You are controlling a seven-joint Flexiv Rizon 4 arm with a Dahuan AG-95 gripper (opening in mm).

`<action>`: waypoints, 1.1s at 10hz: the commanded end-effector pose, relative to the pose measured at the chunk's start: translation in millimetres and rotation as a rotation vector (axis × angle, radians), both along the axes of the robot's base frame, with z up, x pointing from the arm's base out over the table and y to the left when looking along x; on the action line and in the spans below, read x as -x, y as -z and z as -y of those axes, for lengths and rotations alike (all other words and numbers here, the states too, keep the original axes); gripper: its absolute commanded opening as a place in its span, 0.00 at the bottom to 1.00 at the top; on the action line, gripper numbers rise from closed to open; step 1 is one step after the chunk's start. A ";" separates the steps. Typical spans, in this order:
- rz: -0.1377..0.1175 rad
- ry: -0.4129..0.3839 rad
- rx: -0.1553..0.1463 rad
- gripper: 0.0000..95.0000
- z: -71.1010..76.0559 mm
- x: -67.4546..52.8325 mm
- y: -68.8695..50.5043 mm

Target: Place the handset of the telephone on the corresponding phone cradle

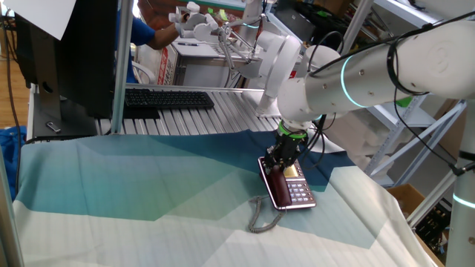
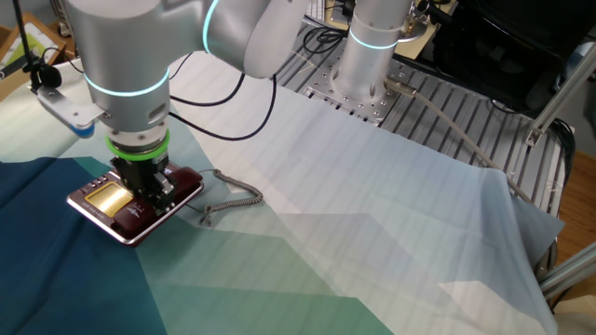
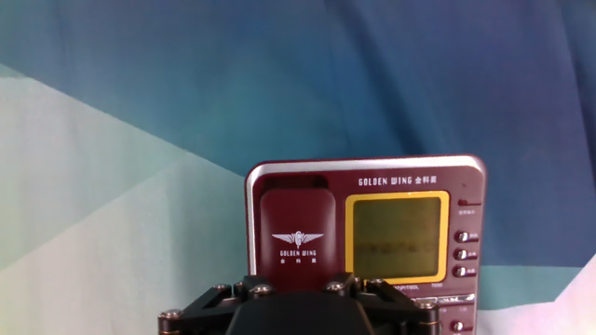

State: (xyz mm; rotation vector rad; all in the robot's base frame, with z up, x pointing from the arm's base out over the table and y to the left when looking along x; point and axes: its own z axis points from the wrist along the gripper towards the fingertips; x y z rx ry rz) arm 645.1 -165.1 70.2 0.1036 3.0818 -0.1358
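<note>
The maroon telephone (image 3: 372,174) lies flat on the blue-green cloth, with its yellowish display (image 3: 396,233) and grey buttons facing up. It also shows in one fixed view (image 1: 295,193) and in the other fixed view (image 2: 101,200). The dark red handset (image 3: 298,233) lies in the cradle on the left side of the base. My gripper (image 3: 298,282) stands right over it, pointing down, with its fingers flanking the handset's sides. It shows low on the phone in both fixed views (image 1: 280,166) (image 2: 147,194). The grey coiled cord (image 1: 260,215) trails onto the cloth.
A black keyboard (image 1: 167,98) and a dark monitor (image 1: 67,52) stand at the back on the slatted metal table (image 1: 223,119). A second arm's base (image 2: 372,56) is mounted behind the cloth. Cables run near it.
</note>
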 end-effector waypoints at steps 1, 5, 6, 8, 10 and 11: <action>0.002 -0.009 0.005 0.00 0.4 0.3 -1.1; 0.004 -0.015 0.005 0.00 4.1 -2.5 -3.0; 0.004 -0.018 0.004 0.00 6.7 -5.0 -4.3; 0.003 -0.008 -0.001 0.00 7.4 -6.1 -5.0; 0.003 -0.001 -0.004 0.00 7.2 -6.1 -4.8; 0.003 0.001 -0.005 0.00 7.2 -6.1 -4.8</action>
